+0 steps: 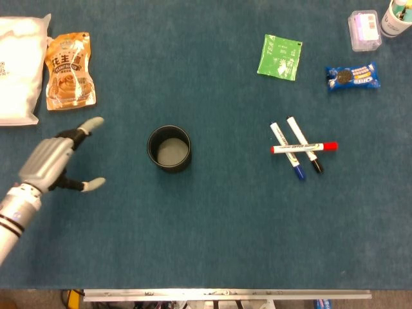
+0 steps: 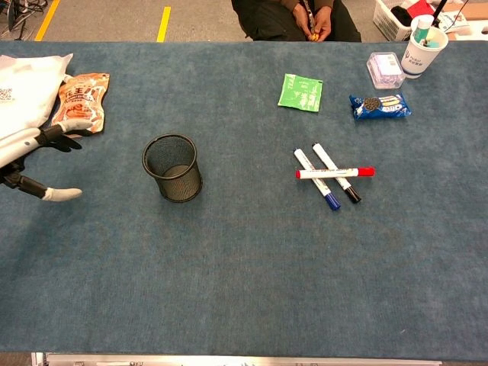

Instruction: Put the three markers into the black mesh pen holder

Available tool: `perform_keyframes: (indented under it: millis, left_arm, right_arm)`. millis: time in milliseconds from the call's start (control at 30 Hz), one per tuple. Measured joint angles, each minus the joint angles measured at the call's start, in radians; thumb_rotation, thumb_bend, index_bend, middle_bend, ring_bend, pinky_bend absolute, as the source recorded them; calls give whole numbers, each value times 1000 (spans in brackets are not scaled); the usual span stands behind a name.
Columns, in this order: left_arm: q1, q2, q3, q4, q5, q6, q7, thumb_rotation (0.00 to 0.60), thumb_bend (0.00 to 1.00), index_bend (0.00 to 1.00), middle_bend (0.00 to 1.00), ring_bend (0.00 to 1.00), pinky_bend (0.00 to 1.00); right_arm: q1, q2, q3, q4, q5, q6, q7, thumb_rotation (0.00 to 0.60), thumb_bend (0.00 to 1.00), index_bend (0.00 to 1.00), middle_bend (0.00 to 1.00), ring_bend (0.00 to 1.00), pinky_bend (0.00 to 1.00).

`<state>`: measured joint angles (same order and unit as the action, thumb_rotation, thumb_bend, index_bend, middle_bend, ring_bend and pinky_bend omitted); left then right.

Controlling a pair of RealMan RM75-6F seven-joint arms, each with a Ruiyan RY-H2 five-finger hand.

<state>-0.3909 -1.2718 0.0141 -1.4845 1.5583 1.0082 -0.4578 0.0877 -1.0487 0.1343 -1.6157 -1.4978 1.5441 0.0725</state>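
Blue felt table (image 1: pixel 212 238) is seen from above and from the chest camera; nearest the robot, at the left edge, the left hand (image 1: pixel 55 164) is held above the cloth with fingers spread apart and nothing gripped; the right hand is not seen in either view. Just right of that hand, but apart from it, the black mesh pen holder (image 1: pixel 169 149) stands upright with its mouth open upward; no marker is seen inside it, only its pale base through the opening. Well to the right, the three markers lie in a small pile on the cloth: the blue-capped marker (image 1: pixel 287 150) and the black-capped marker (image 1: pixel 304 144) are laid side by side on a slant, and the red-capped marker (image 1: pixel 303 147) is laid across both. Farther back, a green sachet (image 1: pixel 280 57) and a blue biscuit packet (image 1: pixel 351 75) are seen on the right; an orange snack pouch (image 1: pixel 70 71) and a white bag (image 1: pixel 21 67) on the left. At the far right corner a clear plastic box (image 1: pixel 364 29) sits beside a white cup (image 2: pixel 422 46) in which pens are stood.
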Motion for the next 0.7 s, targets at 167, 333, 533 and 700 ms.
perform_keyframes:
  millis: [167, 333, 533, 700]
  left_arm:
    - [-37, -74, 5, 63, 23, -17, -86, 531, 179, 0, 99, 176, 186]
    - [-71, -145, 5, 121, 35, -24, -147, 530, 178, 0, 99, 167, 186]
    - [-104, -196, 8, 158, 40, -37, -186, 531, 177, 0, 99, 165, 186]
    - [-126, -230, 6, 187, 31, -51, -211, 526, 177, 0, 103, 165, 186]
  right_arm:
    - [-2, -2, -3, 7, 3, -2, 8, 600, 214, 242, 344, 230, 269]
    - [-4, -2, -3, 13, 7, -1, 16, 600, 214, 242, 344, 230, 268]
    - [-8, -3, -4, 24, 11, 0, 25, 600, 215, 242, 344, 230, 269]
    - [-12, -2, -5, 35, 17, -1, 37, 600, 216, 242, 344, 230, 269]
